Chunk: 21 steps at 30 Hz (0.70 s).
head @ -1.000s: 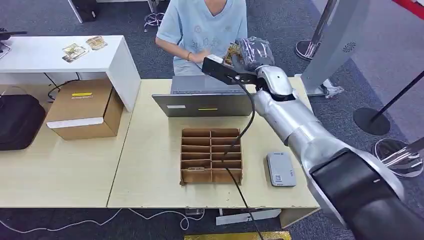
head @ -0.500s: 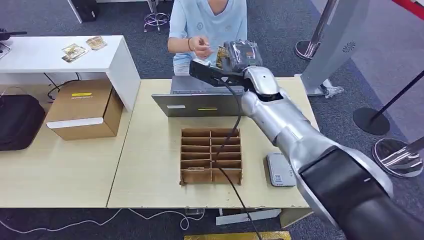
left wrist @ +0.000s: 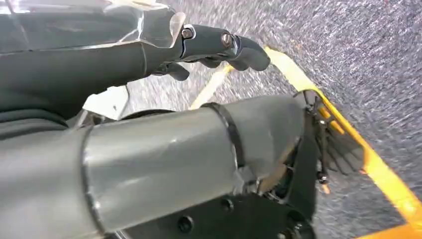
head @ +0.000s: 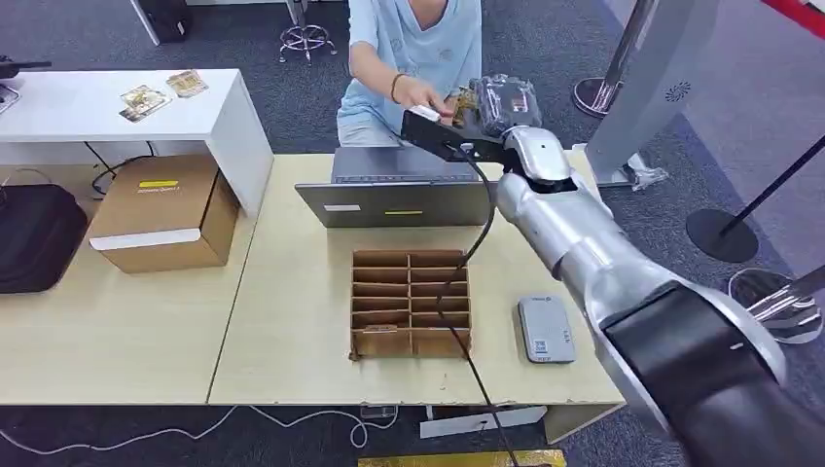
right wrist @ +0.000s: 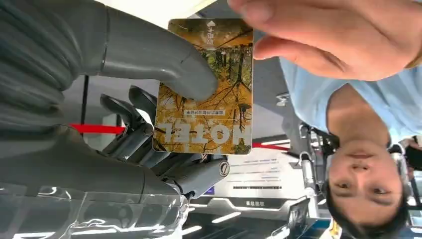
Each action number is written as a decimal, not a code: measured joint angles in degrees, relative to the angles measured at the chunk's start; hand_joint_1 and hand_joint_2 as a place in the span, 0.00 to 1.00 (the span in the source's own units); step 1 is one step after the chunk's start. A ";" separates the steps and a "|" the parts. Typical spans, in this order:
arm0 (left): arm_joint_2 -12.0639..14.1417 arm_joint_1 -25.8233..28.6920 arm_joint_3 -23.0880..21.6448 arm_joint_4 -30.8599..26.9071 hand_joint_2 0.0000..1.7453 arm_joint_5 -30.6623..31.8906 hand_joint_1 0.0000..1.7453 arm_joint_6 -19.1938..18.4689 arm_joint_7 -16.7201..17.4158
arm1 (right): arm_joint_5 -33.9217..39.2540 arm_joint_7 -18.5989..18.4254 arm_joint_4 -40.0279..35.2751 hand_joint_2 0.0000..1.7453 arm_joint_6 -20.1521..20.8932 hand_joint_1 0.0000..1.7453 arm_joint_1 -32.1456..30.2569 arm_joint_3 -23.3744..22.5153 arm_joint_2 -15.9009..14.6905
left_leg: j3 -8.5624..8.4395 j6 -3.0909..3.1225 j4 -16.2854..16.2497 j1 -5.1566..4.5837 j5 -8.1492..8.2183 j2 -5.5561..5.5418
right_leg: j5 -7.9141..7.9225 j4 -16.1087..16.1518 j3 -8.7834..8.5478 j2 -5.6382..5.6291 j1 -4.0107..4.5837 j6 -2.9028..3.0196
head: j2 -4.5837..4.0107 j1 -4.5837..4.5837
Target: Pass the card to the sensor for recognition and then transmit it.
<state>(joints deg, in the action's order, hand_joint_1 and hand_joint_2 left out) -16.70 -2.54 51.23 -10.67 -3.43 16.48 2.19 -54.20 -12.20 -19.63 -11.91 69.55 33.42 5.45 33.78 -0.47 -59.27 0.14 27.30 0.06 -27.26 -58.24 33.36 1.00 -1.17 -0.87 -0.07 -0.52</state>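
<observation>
My right hand is stretched out past the laptop toward a person in a light blue shirt. It pinches a yellow hotel card between thumb and fingers. Up close the card shows autumn trees, with my right hand behind it and the thumb pressing its face. The person's hand touches the card's free end, seen too as the person's hand. The grey card sensor lies on the table near my right forearm. My left hand hangs over the floor holding nothing.
A brown cardboard divider tray sits mid-table, with a grey laptop behind it. A black cable hangs from my right wrist across the tray. A cardboard box and a white side table with two cards stand at left.
My right hand moved slightly left with the card, then back right. The person's hand has reached forward and now touches the card's end.
</observation>
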 joint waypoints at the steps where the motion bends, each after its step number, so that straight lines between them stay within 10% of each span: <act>1: -0.02 -0.05 0.75 0.00 0.00 -0.57 0.00 -0.24 -0.51 | -0.24 -0.07 -0.02 1.00 -0.02 1.00 -0.09 -0.29 -0.35 | 0.00 0.00 0.00 0.00 0.00 0.00 | 0.00 0.00 0.00 0.01 0.00 0.00 | 0.00 0.00; 21: -0.31 -0.61 3.42 -0.02 0.00 1.19 0.00 0.13 -0.24 | -2.32 0.89 -0.92 1.00 -0.09 1.00 -0.90 -3.19 -2.23 | 0.02 0.00 0.01 0.01 0.00 0.02 | 0.00 -0.02 0.01 -0.03 0.02 0.01 | 0.00 -0.02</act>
<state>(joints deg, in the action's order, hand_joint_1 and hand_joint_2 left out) -17.00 -3.15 54.64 -10.69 -2.23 16.61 1.95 -56.52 -11.30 -20.55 -12.00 68.66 30.23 3.21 33.81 -0.47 -59.27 0.15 27.30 0.08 -27.26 -58.26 33.37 0.97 -1.15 -0.86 -0.07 -0.55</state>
